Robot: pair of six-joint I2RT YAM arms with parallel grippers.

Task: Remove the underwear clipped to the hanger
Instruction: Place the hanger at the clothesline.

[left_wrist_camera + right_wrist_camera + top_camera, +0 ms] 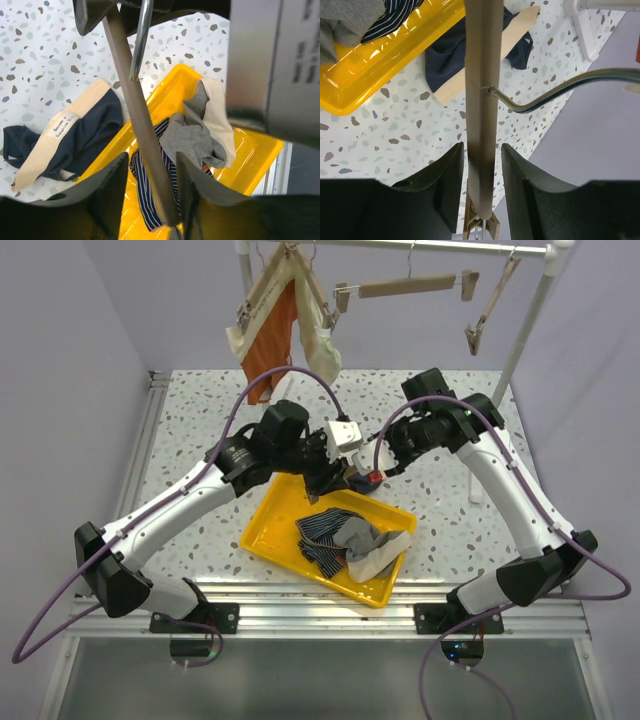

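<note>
Underwear lies in two places in the top view: striped and grey briefs (350, 538) in the yellow tray (268, 536), orange and cream ones (285, 325) clipped on the rack. Both tools meet above the tray's far edge.

Left wrist view: the left tool (150, 187) straddles a wooden hanger bar (145, 135), fingers just beside it, contact unclear. Navy briefs (82, 140) lie on the bench beside the tray.

Right wrist view: the right tool (482, 192) straddles the same bar.
</note>
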